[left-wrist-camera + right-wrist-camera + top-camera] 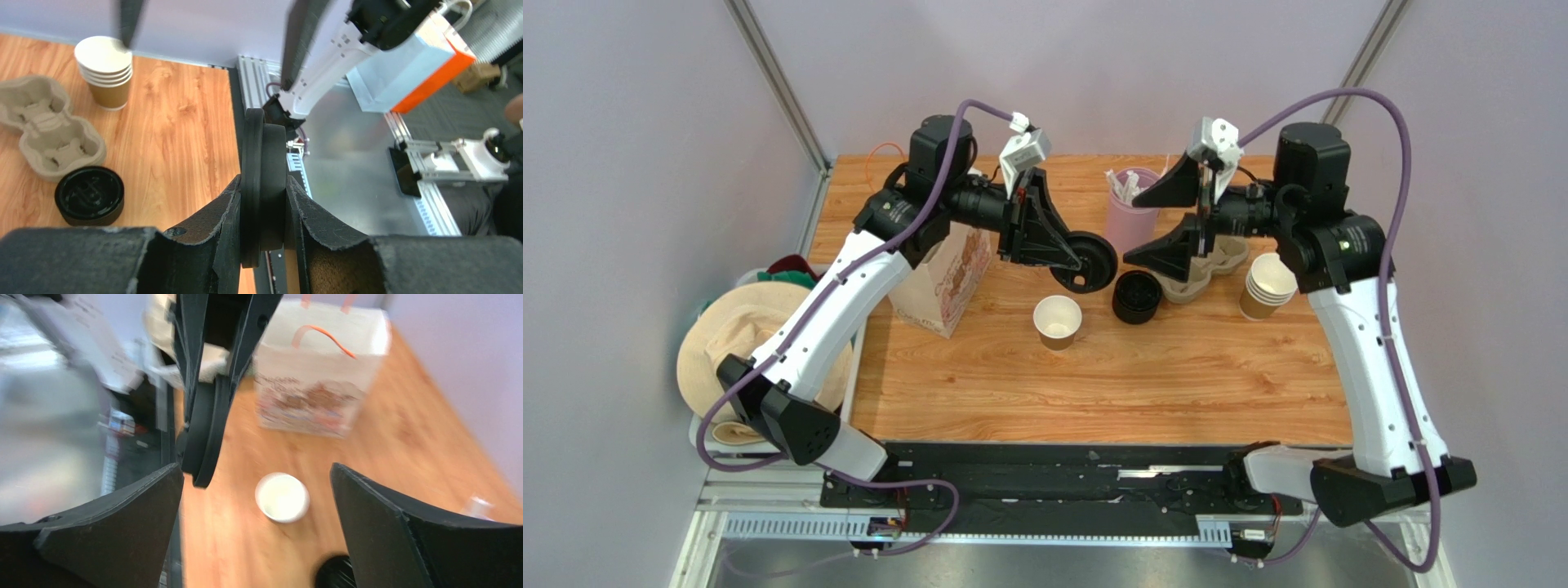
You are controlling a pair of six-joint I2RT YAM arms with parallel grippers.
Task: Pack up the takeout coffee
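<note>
The takeout coffee's small brown paper cup (1057,321) stands open on the wooden table, white inside (282,497), with no lid on it. A round black lid (1095,262) hangs on edge above the table, just behind the cup. My left gripper (1075,257) is shut on this lid (264,177), its fingers (215,214) pressing both flat faces. My right gripper (1136,230) faces the lid from the right, wide open with nothing between its fingers (374,508). In the right wrist view the lid (205,435) is at the left finger and the cup lies beyond the gap.
A paper bag (943,279) with orange handles (319,373) stands at the left. A stack of black lids (1136,297), a pulp cup carrier (1204,272), nested brown cups (1268,286) and a pink cup of white sticks (1130,211) crowd the right back.
</note>
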